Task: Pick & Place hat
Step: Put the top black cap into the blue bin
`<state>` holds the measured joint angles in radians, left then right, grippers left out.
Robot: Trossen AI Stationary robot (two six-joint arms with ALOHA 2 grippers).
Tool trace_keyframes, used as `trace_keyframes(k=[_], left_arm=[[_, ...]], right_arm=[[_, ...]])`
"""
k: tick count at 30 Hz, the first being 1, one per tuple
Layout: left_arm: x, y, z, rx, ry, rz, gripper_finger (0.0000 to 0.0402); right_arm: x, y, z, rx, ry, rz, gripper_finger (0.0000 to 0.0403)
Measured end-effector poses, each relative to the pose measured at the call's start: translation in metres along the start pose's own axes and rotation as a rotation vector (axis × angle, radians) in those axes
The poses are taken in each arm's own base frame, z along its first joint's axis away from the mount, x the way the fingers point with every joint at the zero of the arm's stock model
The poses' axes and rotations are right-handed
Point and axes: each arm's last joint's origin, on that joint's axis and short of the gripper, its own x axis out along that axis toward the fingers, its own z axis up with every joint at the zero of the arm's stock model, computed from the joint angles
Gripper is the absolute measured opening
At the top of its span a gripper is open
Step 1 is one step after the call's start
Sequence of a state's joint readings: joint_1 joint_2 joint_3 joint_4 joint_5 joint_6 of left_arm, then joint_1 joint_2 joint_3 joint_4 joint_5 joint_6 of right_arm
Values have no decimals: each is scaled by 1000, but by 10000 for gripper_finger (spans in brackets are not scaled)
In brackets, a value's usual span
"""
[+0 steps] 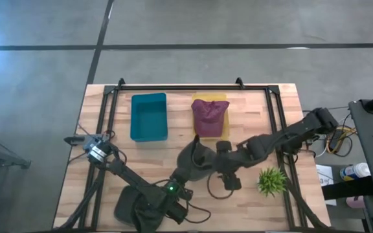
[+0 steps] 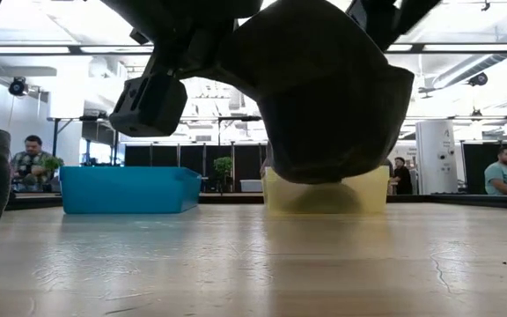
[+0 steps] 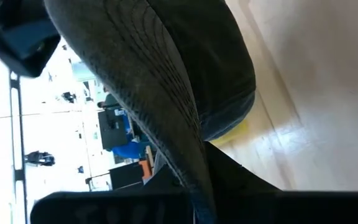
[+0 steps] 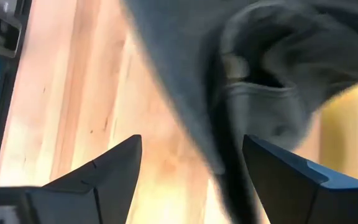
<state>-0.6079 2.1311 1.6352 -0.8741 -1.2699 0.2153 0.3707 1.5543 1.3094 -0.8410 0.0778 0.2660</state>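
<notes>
Overhead and level views of two arms meeting at a dark grey hat (image 1: 196, 162), taken here as the landmark. The left arm comes in from its base at the middle of the table's left edge, slants toward the near side, then bends up to the hat's near-left side; the left gripper (image 1: 185, 169) is clamped on the hat's stitched brim, which runs straight into its fingers in the left wrist view. The right arm reaches in from the far right edge, elbow bent, and the right gripper (image 1: 220, 162) ends just right of the hat. Its two fingers (image 4: 104, 171) stand apart with hat fabric (image 4: 253, 81) just ahead of them and a fold running down toward the gap between them; whether they touch the cloth cannot be told. In the level view the hat (image 2: 324, 97) hangs clear above the tabletop, crown downward.

Containers: a yellow bin (image 1: 220, 98) lies just beyond the hat and holds a maroon hat (image 1: 207, 115). A teal bin (image 1: 149, 116) lies beyond and to the left of the grey hat, nothing visible inside it.

Other items: a small green plant (image 1: 272, 180) stands right of the hat, near the right arm. A second dark hat (image 1: 135, 207) lies near-left of the held one, beside the left arm's elbow.
</notes>
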Motion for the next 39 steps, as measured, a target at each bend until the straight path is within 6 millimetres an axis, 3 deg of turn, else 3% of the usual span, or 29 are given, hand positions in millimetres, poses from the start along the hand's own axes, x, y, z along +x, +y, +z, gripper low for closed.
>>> trace_keyframes(k=[7,19,32,39], left_arm=[[0,2,0,41,5,28,14],[0,1,-1,44,4,23,14],[-3,4,0,90,10,63,14],[-4,9,3,71,7,76,14]], right_arm=[[15,7,0,-33,13,-81,279],[-2,8,9,-28,-25,-94,274],[14,3,-1,-40,8,-132,288],[19,2,1,-27,-34,-117,272]])
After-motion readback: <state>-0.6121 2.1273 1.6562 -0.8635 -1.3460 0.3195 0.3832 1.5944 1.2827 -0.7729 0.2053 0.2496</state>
